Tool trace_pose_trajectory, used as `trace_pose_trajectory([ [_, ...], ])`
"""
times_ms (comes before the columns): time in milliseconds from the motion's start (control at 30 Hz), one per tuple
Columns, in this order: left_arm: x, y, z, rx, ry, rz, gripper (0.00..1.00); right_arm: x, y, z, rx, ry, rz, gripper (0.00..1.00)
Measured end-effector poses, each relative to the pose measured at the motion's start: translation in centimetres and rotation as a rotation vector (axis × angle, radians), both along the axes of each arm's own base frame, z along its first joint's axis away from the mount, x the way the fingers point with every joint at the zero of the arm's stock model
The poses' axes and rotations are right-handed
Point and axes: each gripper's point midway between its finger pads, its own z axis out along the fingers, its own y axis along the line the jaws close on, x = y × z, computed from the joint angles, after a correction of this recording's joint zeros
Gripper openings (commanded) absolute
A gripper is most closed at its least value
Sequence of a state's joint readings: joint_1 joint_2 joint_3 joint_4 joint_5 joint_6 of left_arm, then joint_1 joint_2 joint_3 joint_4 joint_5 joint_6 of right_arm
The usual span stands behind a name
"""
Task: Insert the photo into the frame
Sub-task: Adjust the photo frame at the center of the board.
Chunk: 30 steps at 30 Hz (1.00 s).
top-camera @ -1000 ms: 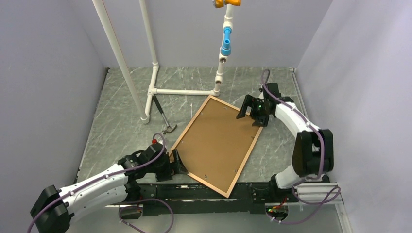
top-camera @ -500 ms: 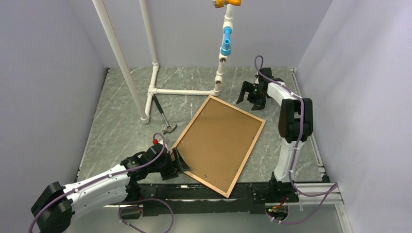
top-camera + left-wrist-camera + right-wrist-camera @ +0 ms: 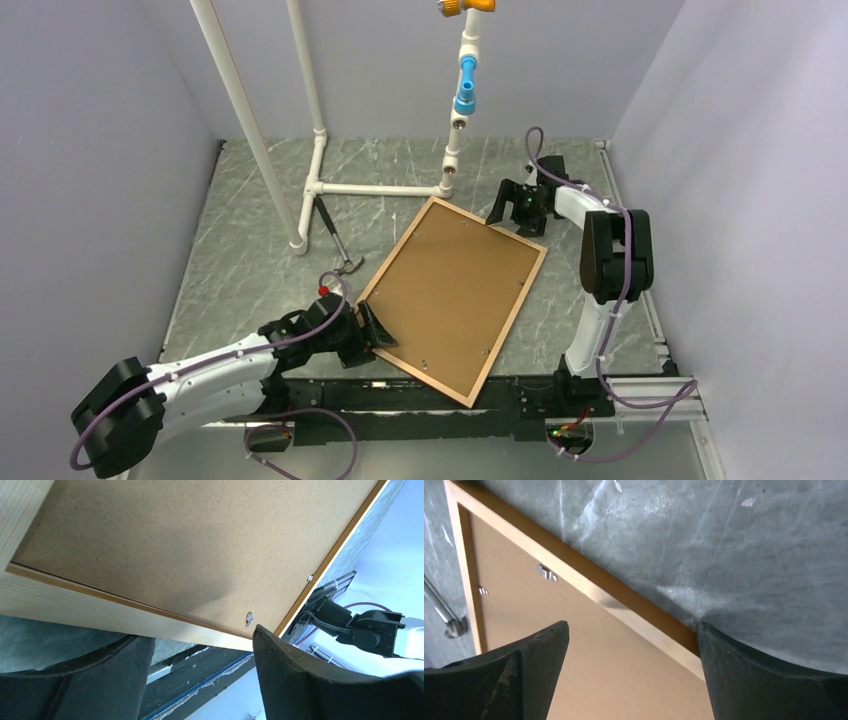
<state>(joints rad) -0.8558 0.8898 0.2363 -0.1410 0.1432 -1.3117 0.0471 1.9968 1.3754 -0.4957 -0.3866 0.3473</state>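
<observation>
A: What shifted?
B: The frame swung slightly on the surface. The left hand narrowed at its near-left corner, jaws apart, perhaps touching it.
A: Lying how?
B: Back up, long axis far-right to near-left. The right hand is wide by the far corner.

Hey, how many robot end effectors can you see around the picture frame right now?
2. The left end effector is at the frame's near-left edge, close to its left corner, with the rail between its open jaws. The right end effector is open at the frame's far-right edge.
</observation>
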Motion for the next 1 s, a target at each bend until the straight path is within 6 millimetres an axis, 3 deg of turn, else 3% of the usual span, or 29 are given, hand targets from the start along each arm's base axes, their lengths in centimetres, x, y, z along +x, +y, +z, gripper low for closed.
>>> trace_pose_trajectory([
  [133,0.0,-0.2,-0.1,0.014,0.019,-0.009,0.76,-1.3,-0.7,0.5,-0.01,-0.091,-0.001,1.0],
  [267,0.0,-0.5,-0.1,0.036,0.036,-0.027,0.77,-3.3,-2.1,2.2,-0.011,-0.165,-0.042,1.0],
  [400,0.0,-1.2,0.1,0.046,0.045,-0.06,0.78,-10.4,-2.1,1.4,0.023,-0.03,-0.066,1.0],
  [467,0.0,-1.3,0.0,0.059,0.053,-0.072,0.78,-12.3,-1.8,1.0,0.054,0.002,-0.073,1.0],
  [600,-0.1,-1.4,0.0,0.079,0.06,-0.086,0.73,-14.0,-1.8,1.9,0.076,-0.01,-0.086,1.0],
  [733,0.0,-0.9,-0.2,0.091,0.054,-0.068,0.59,-15.2,-2.7,2.2,0.038,0.011,-0.115,1.0],
  [1000,0.8,0.8,-0.9,0.144,0.039,0.042,0.59,-16.4,-3.2,2.4,0.015,0.043,-0.129,1.0],
])
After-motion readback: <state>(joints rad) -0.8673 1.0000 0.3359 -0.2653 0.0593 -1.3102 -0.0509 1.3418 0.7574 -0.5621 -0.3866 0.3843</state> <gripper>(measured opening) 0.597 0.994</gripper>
